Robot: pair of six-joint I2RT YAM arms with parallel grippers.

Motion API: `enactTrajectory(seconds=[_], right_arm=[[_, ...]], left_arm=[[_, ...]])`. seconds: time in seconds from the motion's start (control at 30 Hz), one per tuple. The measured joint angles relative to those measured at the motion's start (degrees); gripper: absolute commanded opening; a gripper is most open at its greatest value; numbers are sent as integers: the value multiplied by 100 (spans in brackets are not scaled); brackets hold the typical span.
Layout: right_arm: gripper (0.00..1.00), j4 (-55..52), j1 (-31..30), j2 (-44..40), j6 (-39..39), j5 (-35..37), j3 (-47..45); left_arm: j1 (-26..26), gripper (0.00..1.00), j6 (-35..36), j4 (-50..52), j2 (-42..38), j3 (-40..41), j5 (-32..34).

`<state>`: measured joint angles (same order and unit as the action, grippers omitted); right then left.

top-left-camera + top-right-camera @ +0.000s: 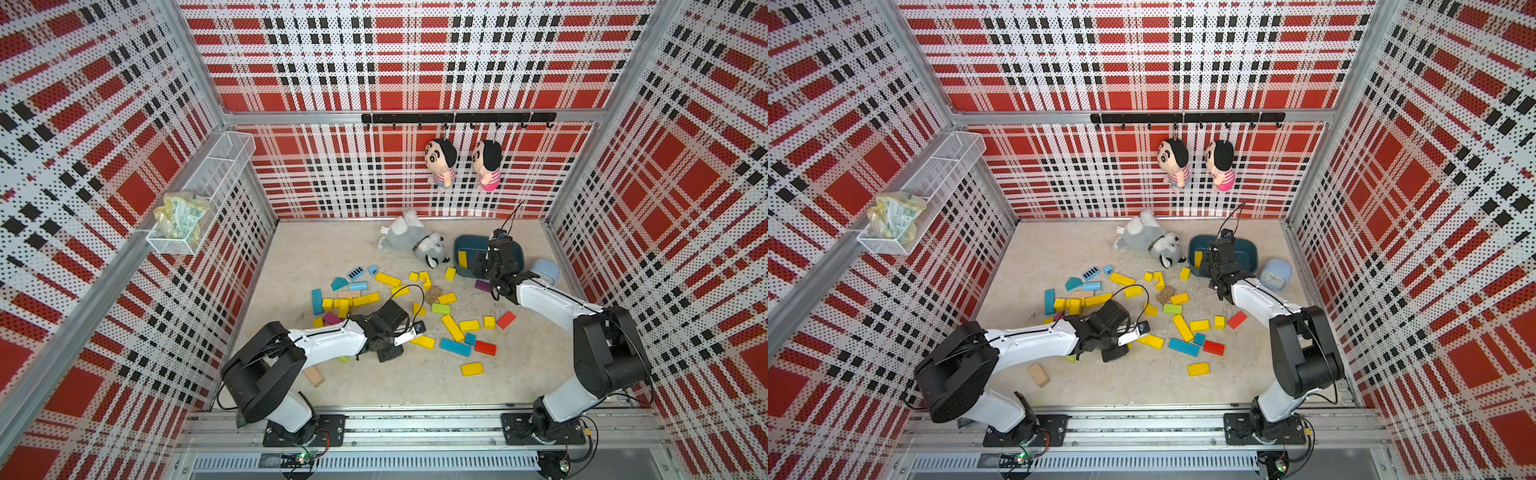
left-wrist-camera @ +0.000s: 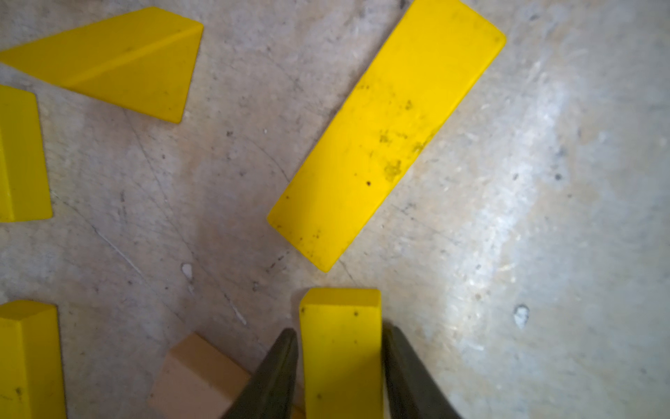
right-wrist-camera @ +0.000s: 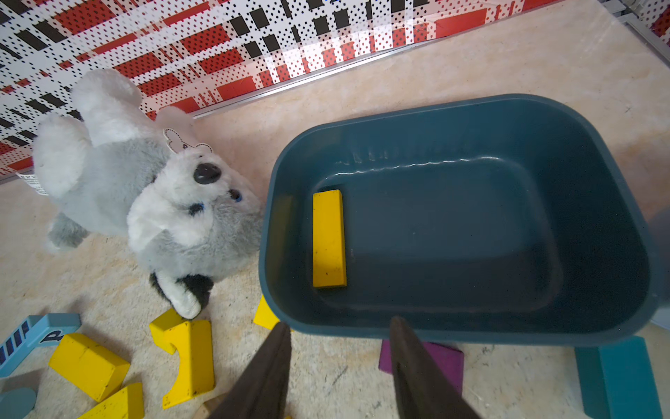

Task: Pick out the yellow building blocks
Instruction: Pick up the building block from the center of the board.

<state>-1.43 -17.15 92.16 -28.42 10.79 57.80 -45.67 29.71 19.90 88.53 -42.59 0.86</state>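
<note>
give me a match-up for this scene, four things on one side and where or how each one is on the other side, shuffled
Things:
1. left gripper
2. right gripper
3. long yellow bar
4. dolls

Place or state:
a. hanging from the black hook rail on the back wall
b. jaws apart, nothing between them
c. lying flat inside the teal bin
d. jaws closed on a short yellow block

Pairs: 1-d, 2-b, 3-c, 4-a
</note>
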Motion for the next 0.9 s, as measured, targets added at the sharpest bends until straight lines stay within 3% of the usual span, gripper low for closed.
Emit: enactTrajectory(seconds=[0.17,0.33,0.57,0.9], right_arm=[[49,0,0,-15,0,-46,0],[49,-66,0,-175,-44,-463,0],[51,-501,-170,-391,-409,-1998,72],[49,-1311,-1088,-463,-376,-3447,546]], left_arm=[[24,23,33,31,-4,-46,9],[96,21,-109,-234,-356,-31,66],[83,20,-616,-2131,-1145,356,79],[52,19,-1484,-4194,-651,459,-448]])
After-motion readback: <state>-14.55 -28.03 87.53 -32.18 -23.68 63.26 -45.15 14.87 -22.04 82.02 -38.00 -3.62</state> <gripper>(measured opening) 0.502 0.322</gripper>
